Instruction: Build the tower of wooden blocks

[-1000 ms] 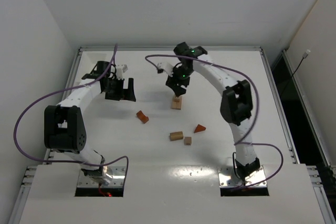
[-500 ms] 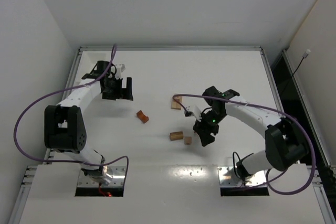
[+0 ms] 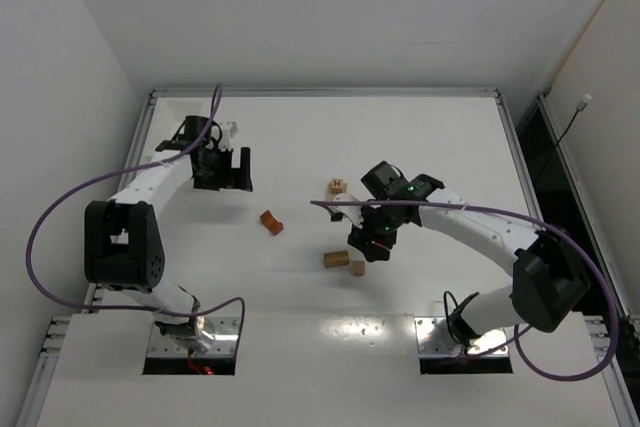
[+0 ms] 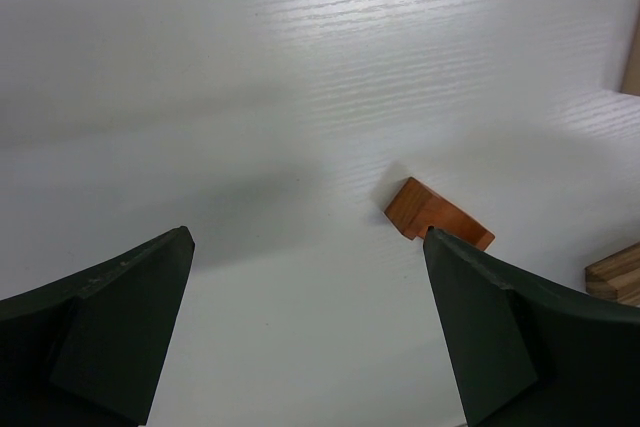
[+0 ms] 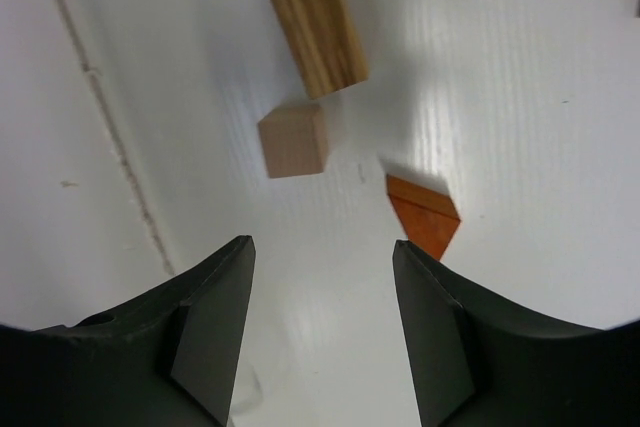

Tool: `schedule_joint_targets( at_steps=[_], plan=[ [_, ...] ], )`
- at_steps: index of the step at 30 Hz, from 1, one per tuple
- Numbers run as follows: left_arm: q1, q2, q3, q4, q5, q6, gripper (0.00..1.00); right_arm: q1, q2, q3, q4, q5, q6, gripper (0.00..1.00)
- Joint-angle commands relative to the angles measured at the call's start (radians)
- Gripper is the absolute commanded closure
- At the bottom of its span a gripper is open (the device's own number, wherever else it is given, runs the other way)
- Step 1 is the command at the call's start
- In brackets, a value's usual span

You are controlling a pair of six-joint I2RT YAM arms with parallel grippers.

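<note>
Jaws of the right gripper [image 5: 320,249] stood apart with nothing between them, low over the table [image 3: 450,147]. A reddish-brown wedge [image 5: 424,215] lay just ahead of its right finger; whether the tip touched it could not be told, since the wedge's near edge ran down behind the finger. Beyond the gap sat a pale cube [image 5: 293,140], and past that a striped tan rectangular block [image 5: 314,19], its far end close to the frame's top edge. From overhead the gripper's body hid the wedge, while the cube [image 3: 358,268] and rectangular block [image 3: 336,259] showed just to its left.

Behind that arm, the wood block tower [image 3: 337,187] stood near mid-table as a small pale stack, too small from above to count its layers.

At the far left, the left gripper [image 4: 308,237] hung wide open and empty. A reddish-brown block [image 4: 430,212] lay ahead of its right finger, one corner hidden behind the tip. A pale wood corner [image 4: 618,273] was cut off by the right edge of that view.
</note>
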Motion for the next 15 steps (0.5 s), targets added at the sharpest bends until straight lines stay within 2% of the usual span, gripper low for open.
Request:
schedule_joint_targets(
  at_steps=[1,9,15],
  plan=[
    [0.012,-0.013,0.02,0.02,-0.008,0.003,0.01,0.04,-0.016,-0.019,0.087,0.11,-0.026,0.45],
    [0.012,0.007,0.029,0.02,-0.008,0.003,0.01,0.126,0.013,-0.042,0.098,0.084,-0.026,0.45],
    [0.012,0.017,0.038,0.02,0.001,0.012,0.01,0.146,0.117,-0.024,0.088,0.06,-0.026,0.45]
  ],
)
